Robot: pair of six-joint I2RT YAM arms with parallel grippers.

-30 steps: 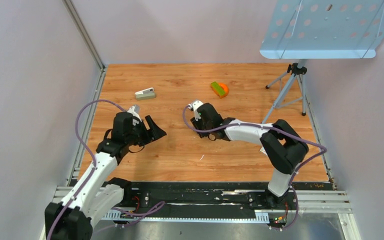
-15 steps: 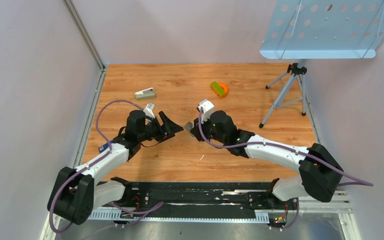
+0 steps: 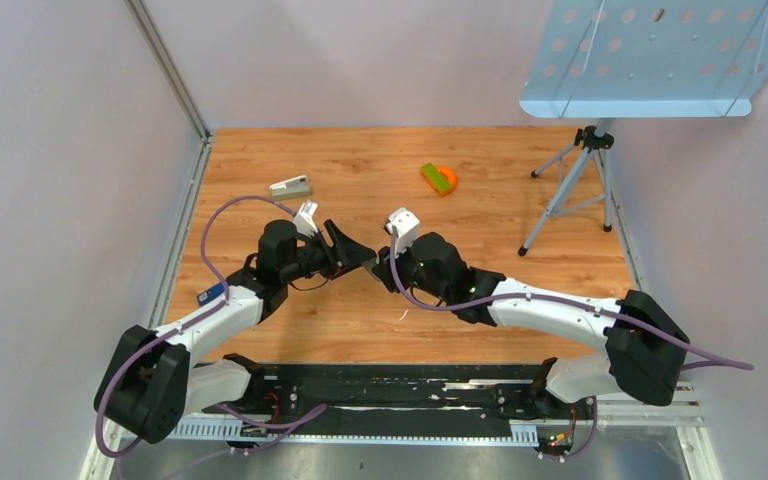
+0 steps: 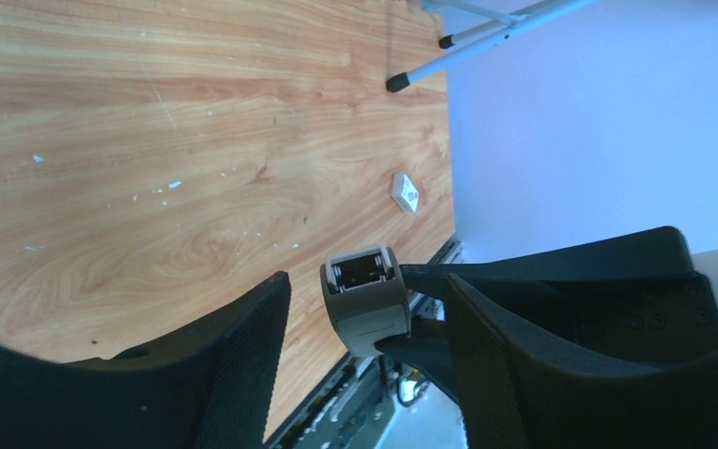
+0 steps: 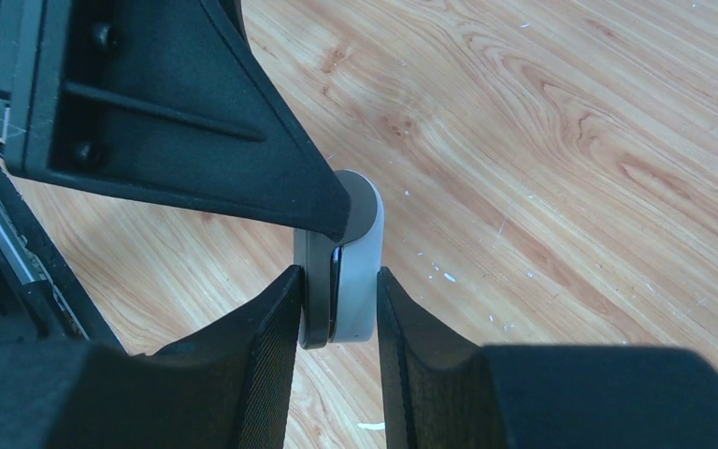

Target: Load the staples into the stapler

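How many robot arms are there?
2. The left arm reaches in from the left, the right arm from the right; both meet at the grey stapler. None seems hidden.

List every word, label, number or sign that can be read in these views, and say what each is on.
No text can be read in any view.
Stapler: no print shows on its grey body.
Blue tag: too small to read.
Green and orange item: no lettering shows.
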